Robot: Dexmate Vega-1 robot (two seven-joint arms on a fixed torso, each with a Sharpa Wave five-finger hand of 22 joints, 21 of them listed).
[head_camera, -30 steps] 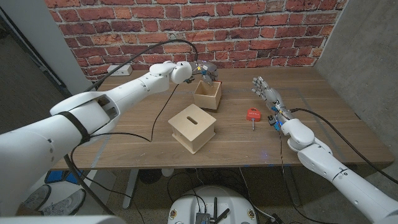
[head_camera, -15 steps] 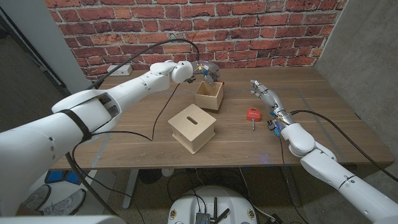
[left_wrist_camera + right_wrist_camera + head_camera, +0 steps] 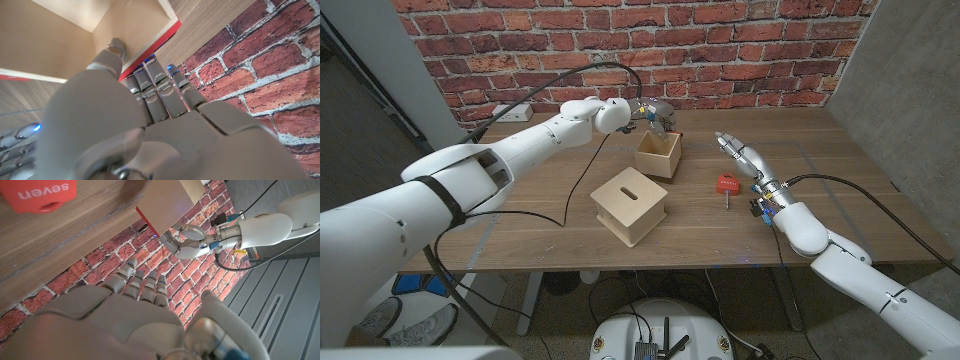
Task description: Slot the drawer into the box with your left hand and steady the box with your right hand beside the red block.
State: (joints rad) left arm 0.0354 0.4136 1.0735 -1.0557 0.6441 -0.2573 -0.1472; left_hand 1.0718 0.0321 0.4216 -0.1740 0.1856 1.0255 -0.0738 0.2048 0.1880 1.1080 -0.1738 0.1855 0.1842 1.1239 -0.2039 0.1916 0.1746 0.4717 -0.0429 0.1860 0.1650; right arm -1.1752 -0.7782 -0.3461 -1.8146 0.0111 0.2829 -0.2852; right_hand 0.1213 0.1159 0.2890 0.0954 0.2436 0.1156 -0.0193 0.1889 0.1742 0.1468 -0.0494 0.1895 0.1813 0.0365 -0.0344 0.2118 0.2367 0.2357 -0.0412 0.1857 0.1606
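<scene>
Your drawer (image 3: 655,153) is held just above the table behind the box (image 3: 630,204), well apart from it, so nothing is slotted yet. Your left hand (image 3: 654,117) is at the drawer's far wall, fingers (image 3: 153,75) pressed together outside its red-edged rim with the thumb hooked inside, pinching that wall. You still have to carry it to the box. Your right hand (image 3: 741,155) hovers beyond the red block (image 3: 726,184), fingers straight and close together, holding nothing, the box unsteadied.
</scene>
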